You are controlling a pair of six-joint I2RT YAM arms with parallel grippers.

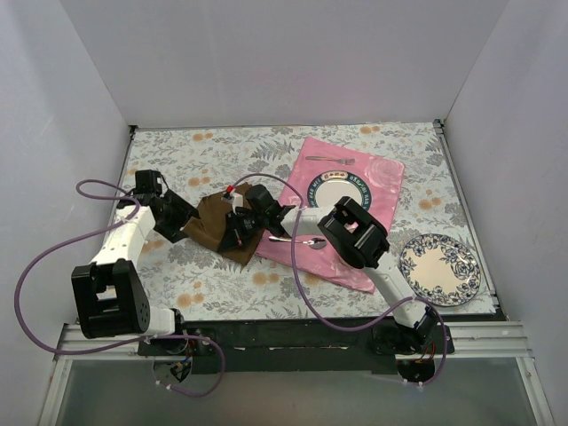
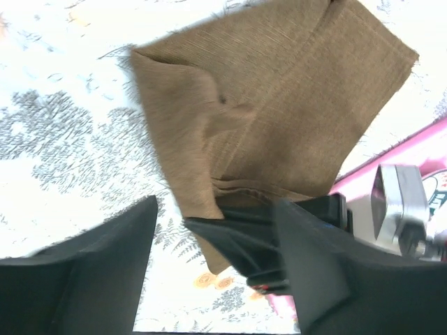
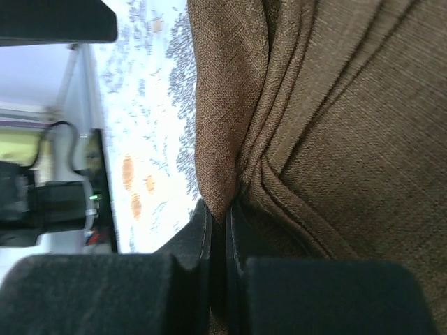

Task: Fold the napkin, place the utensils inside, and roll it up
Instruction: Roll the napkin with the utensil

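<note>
The right claw (image 3: 220, 220) is clamped on a pinched-up fold of the brown napkin (image 3: 335, 139). The napkin lies rumpled near the middle of the table (image 1: 177, 160), just beside the pink mat (image 1: 373, 177). The left claw (image 2: 218, 209) stands with its fingers wide apart at the napkin's left edge, gripping nothing. A fork (image 1: 330, 160) lies on the mat toward the table's far edge, and a spoon (image 1: 300, 240) lies on the mat nearer the arms.

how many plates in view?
2. One plate sits on the pink mat, mid-table. The second plate is off the mat, on the table at the front right. None looks hidden.
</note>
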